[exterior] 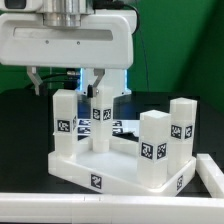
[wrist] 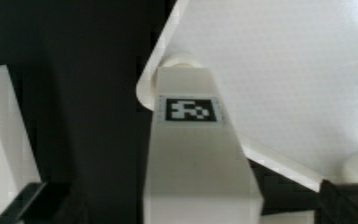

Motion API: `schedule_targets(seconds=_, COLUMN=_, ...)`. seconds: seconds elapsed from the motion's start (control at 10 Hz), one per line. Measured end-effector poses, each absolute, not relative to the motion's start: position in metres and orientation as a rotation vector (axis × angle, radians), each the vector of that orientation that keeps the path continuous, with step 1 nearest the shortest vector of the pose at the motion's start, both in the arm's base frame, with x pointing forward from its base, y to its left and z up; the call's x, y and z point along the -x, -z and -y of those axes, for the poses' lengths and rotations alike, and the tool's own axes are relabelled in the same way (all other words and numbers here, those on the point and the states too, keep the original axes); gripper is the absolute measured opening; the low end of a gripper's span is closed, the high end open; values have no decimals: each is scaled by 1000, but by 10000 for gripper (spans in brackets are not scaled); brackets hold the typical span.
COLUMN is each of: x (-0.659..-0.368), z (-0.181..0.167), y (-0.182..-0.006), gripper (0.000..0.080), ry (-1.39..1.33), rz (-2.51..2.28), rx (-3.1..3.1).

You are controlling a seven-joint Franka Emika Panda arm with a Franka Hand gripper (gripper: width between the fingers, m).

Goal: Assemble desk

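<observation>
On the dark table, in the middle of the exterior view, the desk (exterior: 115, 160) lies upside down: its wide rimmed top rests flat and four square block legs stand up from its corners, one of them, the left leg (exterior: 101, 118), directly beneath the gripper (exterior: 91, 82). The gripper hangs with its jaws spread wide to either side of that leg's upper end, and nothing is held; whether a finger touches the leg cannot be told. In the wrist view the same leg (wrist: 194, 140) fills the middle of the picture, a smooth white post with a small black-and-white tag on its face. The whole piece looks like moulded white plastic, hard, stiff and probably light, with a faintly glossy skin that could slip between smooth fingers. The legs are plain square posts with flat faces and crisp edges, so two opposite flat faces near the top of a leg seem the soundest place to take hold. The top is a shallow tray with a raised rim, too wide for the jaws except at that rim.
</observation>
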State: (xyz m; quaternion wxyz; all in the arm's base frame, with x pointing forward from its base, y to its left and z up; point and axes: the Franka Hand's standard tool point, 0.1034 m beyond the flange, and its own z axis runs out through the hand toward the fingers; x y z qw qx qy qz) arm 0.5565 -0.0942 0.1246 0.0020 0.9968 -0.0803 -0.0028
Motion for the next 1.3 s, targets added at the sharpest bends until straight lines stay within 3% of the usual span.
schedule_targets(seconds=0.2, x=-556, z=97, y=-123, gripper=649, ry=11, rz=245, rx=-3126)
schedule_targets(seconds=0.4, x=-556, z=96, y=-123, gripper=369, ry=11, rz=242, rx=-3126)
schedule_targets(seconds=0.5, x=-557, z=95, y=-123, gripper=290, ry=6, rz=239, rx=-3125)
schedule_targets(seconds=0.9, x=-557, z=95, y=-123, gripper=290, ry=5, rz=336, rx=-3118)
schedule_targets(seconds=1.3, x=-557, z=94, y=-123, gripper=290, ry=1, rz=786, rx=-3048)
